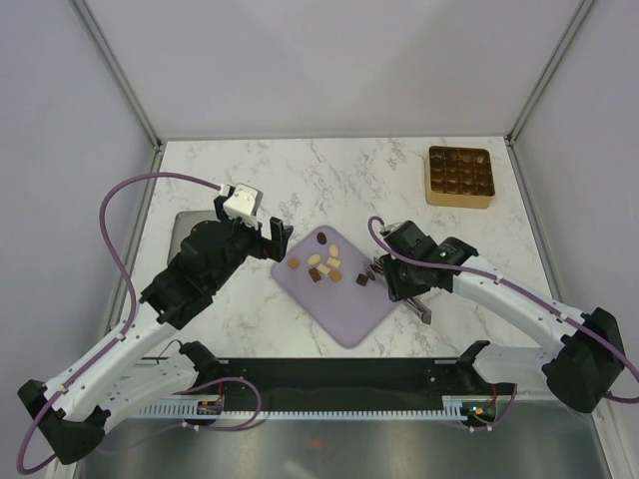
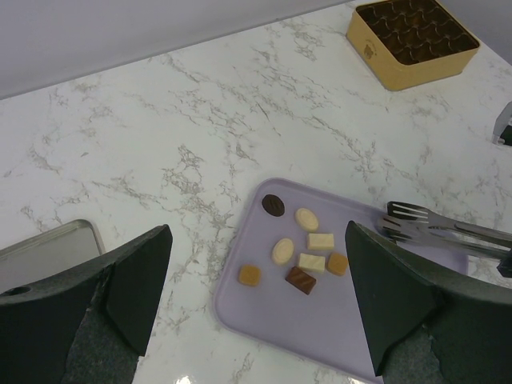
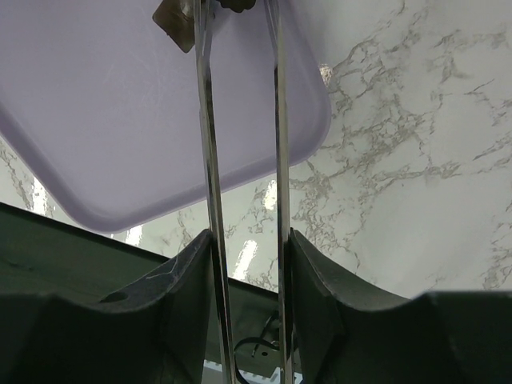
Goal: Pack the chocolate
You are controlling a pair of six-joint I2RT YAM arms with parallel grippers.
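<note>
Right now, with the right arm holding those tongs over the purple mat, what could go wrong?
The chocolate pieces lie close together on the mat, so the tongs might nudge a neighbour or pinch two at once.
The gold tray sits far off, back right; a small piece could slip out during that carry.
The right jaws clamp only the tongs' thin metal arms, so the tool may twist in the grip.
</note>
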